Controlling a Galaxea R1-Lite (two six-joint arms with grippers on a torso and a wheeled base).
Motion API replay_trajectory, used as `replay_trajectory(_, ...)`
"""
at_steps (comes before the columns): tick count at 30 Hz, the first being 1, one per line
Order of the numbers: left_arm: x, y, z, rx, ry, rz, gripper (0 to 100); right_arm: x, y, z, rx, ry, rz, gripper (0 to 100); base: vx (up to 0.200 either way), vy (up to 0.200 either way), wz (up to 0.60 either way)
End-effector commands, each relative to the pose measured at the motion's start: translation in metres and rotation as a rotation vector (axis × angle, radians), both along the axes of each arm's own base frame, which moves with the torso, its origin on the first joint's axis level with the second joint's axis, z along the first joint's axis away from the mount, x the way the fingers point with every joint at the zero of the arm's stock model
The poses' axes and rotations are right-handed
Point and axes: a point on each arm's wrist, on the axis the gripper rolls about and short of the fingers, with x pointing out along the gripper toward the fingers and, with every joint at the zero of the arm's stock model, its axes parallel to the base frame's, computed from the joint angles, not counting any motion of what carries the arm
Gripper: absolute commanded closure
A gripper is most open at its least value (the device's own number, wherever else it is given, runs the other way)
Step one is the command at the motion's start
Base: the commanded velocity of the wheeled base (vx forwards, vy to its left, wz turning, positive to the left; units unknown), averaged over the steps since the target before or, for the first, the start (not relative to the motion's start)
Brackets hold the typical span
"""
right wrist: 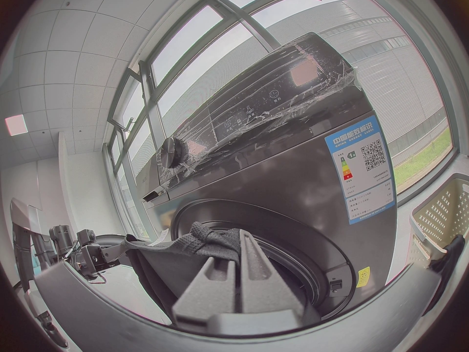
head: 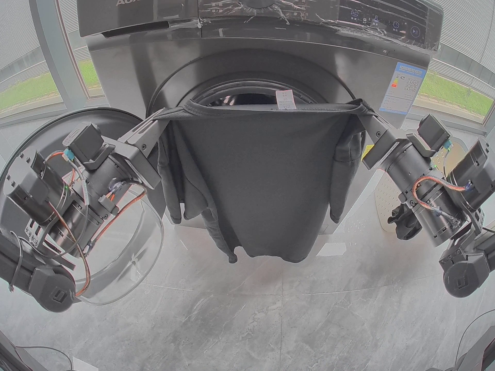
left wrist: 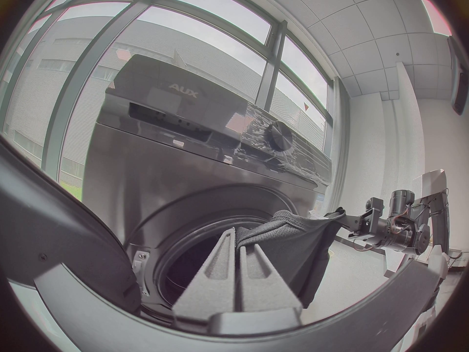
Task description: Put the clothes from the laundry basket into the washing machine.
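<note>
So the left gripper [head: 164, 116] and right gripper [head: 362, 111] pinch the shirt [head: 263, 176] taut; hangs clear of drum rim [head: 227, 89] at 12 o'clock.

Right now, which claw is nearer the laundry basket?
Right. The right claw holds the dark shirt on the side where the laundry basket stands; the left claw holds its other end, across the washing machine opening.
</note>
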Motion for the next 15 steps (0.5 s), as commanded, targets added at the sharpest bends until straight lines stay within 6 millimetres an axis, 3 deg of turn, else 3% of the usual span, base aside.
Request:
replay_trajectory(1,-0.008,-0.015,-0.006,0.011,0.019,-0.062,100,-0.002,0.001,-0.007,-0.022,0.022,0.005,100,0.0,0.0,0.0)
replay_trajectory(5,-0.013,-0.038,-0.008,0.012,0.022,-0.144,100,-0.01,0.002,-0.028,-0.082,0.091,0.039,100,0.0,0.0,0.0)
replay_trajectory(10,-0.002,-0.067,-0.006,-0.003,0.001,-0.209,100,-0.013,0.019,-0.059,-0.17,0.178,0.118,100,0.0,0.0,0.0)
replay_trajectory(11,0.003,-0.074,-0.005,-0.009,-0.008,-0.217,100,-0.011,0.021,-0.068,-0.202,0.197,0.118,0,0.0,0.0,0.0)
replay_trajectory(15,0.013,-0.081,-0.001,-0.027,-0.025,-0.216,100,-0.019,0.025,-0.096,-0.282,0.286,0.15,0,0.0,0.0,0.0)
